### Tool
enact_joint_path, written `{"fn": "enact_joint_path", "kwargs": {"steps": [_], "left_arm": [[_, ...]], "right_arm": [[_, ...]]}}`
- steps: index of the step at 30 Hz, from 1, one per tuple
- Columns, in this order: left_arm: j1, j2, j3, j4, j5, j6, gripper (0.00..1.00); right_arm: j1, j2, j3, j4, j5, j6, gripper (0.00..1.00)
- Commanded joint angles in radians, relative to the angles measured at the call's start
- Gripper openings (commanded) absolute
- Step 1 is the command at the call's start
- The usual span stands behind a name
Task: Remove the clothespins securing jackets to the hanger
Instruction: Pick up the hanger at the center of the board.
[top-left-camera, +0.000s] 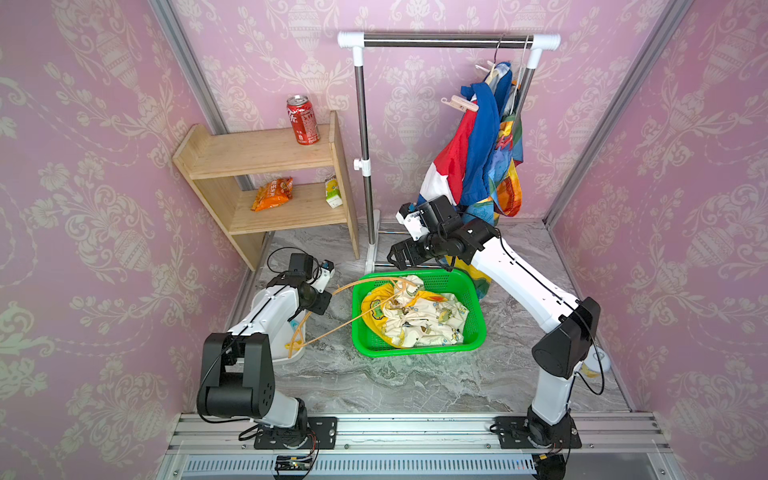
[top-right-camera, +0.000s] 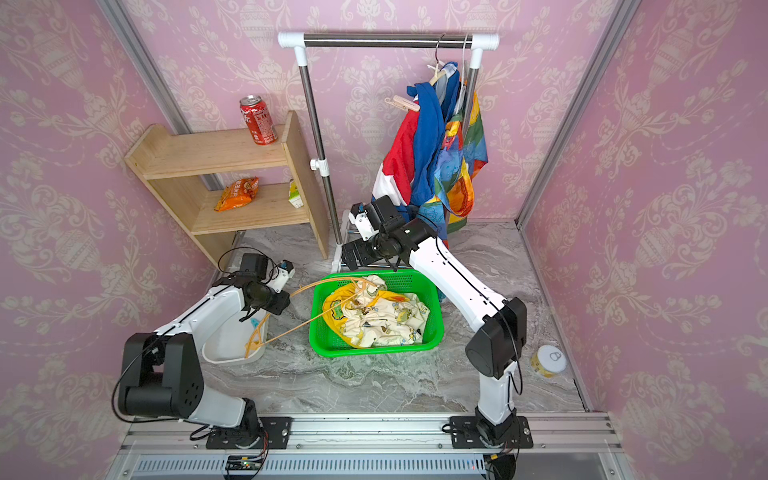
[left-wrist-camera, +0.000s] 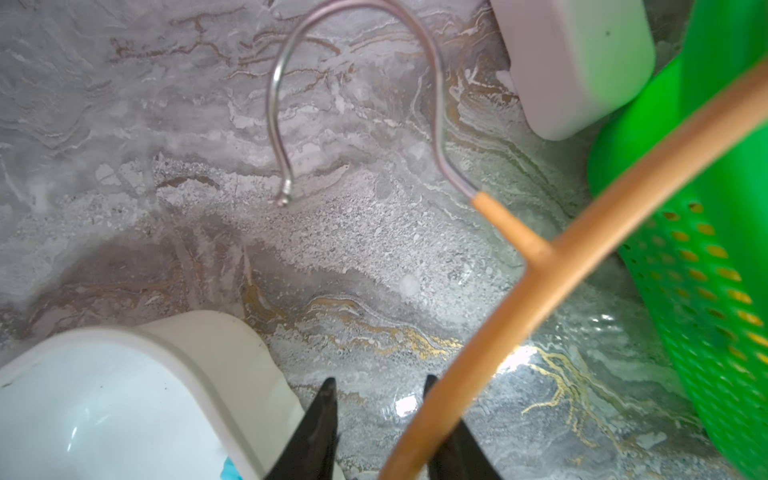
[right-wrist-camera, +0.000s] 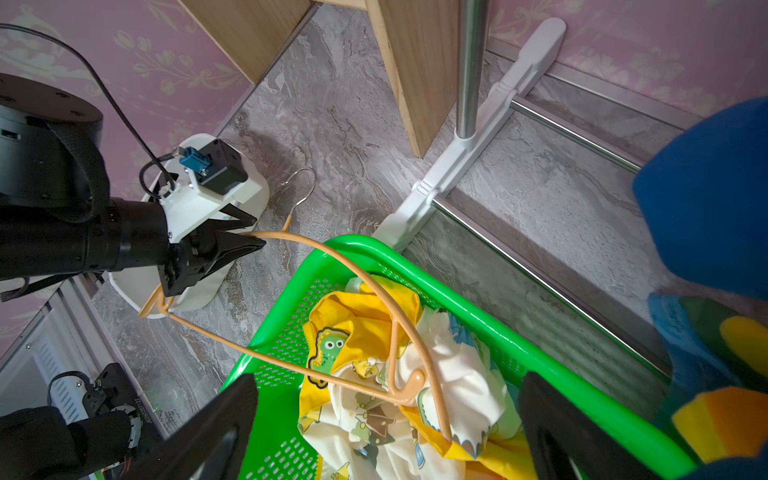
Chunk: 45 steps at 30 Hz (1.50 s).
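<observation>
A pale pink-beige clothespin (top-left-camera: 461, 104) (top-right-camera: 402, 104) is clipped on the blue-red-white jacket (top-left-camera: 469, 158), which hangs on the rack beside the rainbow patchwork jacket (top-left-camera: 510, 166). The yellow dinosaur jacket (top-left-camera: 419, 320) (right-wrist-camera: 374, 399) lies in the green basket (top-left-camera: 415, 351). An orange hanger (top-left-camera: 345, 322) (left-wrist-camera: 540, 282) spans from the white bin (top-left-camera: 297, 353) to the basket. My left gripper (top-left-camera: 331, 294) (left-wrist-camera: 379, 380) (right-wrist-camera: 257, 232) has its jaws narrowed round the hanger's arm, with a gap showing beside one finger. My right gripper (top-left-camera: 392, 257) (right-wrist-camera: 388, 380) hangs open over the basket's far edge, holding nothing.
A wooden shelf (top-left-camera: 266, 166) at the back left carries a red can (top-left-camera: 302, 120), a snack bag (top-left-camera: 272, 193) and a small carton (top-left-camera: 333, 193). The clothes rack (top-left-camera: 365, 166) stands behind the basket. A yellow jar (top-right-camera: 548, 360) sits at the right wall. Something light blue (left-wrist-camera: 230, 469) lies in the white bin.
</observation>
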<state>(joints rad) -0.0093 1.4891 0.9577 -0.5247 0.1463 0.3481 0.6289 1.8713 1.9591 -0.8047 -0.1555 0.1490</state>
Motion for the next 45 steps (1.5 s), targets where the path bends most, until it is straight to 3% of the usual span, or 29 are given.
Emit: {"fn": "enact_joint_path", "kwargs": {"steps": [1,4,11,16,25,34,39,45], "left_arm": [[0.004,0.006,0.035,-0.013,0.036,0.000,0.22],[0.003,-0.004,0.042,-0.027,0.040,0.000,0.00],[-0.010,-0.137,0.070,-0.096,0.057,0.009,0.00],[-0.076,-0.303,0.121,-0.201,0.048,0.058,0.00],[-0.287,-0.516,0.135,-0.359,-0.131,0.192,0.00],[-0.336,-0.605,0.146,-0.365,-0.190,0.366,0.00],[-0.367,-0.592,0.182,-0.406,-0.193,0.425,0.00],[-0.389,-0.582,0.183,-0.383,-0.226,0.477,0.00]], "right_arm": [[0.006,-0.042,-0.037,0.041,0.053,0.027,1.00],[0.005,-0.041,-0.040,0.051,0.046,0.034,1.00],[0.004,-0.018,0.037,0.001,0.054,-0.008,1.00],[-0.006,-0.007,0.142,-0.037,0.042,-0.065,1.00],[-0.015,0.169,0.629,-0.406,0.012,-0.279,1.00],[0.006,0.037,0.367,-0.556,-0.134,-0.354,1.00],[0.028,-0.053,0.212,-0.489,-0.263,-0.342,1.00],[0.033,-0.045,0.178,-0.487,-0.357,-0.328,1.00]]}}
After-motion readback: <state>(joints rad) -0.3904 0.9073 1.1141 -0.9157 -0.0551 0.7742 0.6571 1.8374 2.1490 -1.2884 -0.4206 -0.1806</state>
